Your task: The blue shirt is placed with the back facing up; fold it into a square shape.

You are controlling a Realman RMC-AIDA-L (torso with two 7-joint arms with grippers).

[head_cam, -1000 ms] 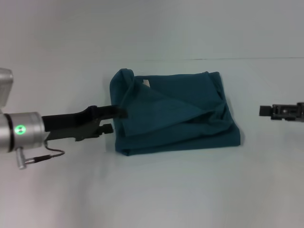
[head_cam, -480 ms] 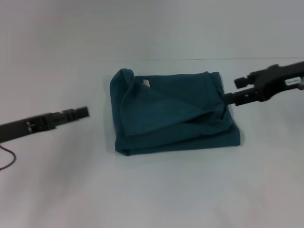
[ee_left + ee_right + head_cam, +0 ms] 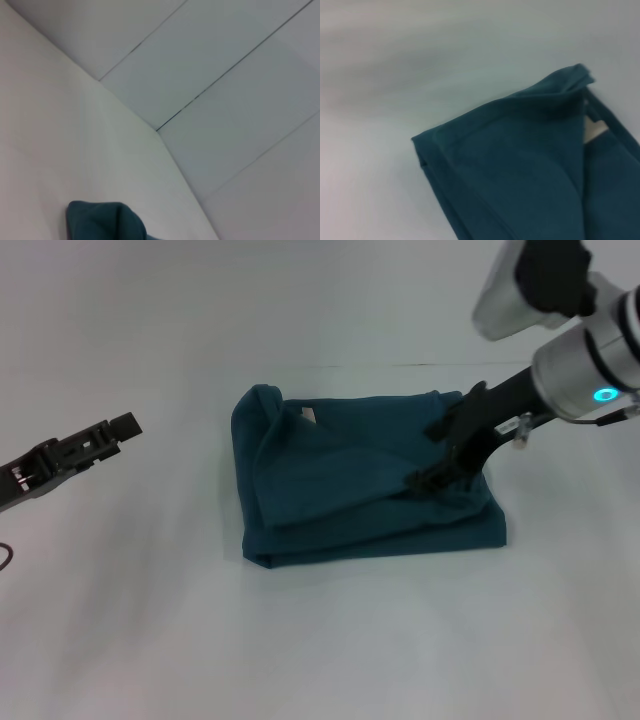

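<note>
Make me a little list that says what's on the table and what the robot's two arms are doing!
shirt: blue shirt, folded into a rough rectangle, top layer rumpled
table: white table, shirt lies near its middle
right pincer: right pincer over the shirt's right part, tips well above the cloth
left pincer: left pincer off to the shirt's left, not touching it

Folded shirt (image 3: 360, 480) is laid mid-table (image 3: 330, 640). Right gripper (image 3: 440, 455) is positioned over the shirt's right part. Left gripper (image 3: 115, 428) is held well apart, left of the shirt.
</note>
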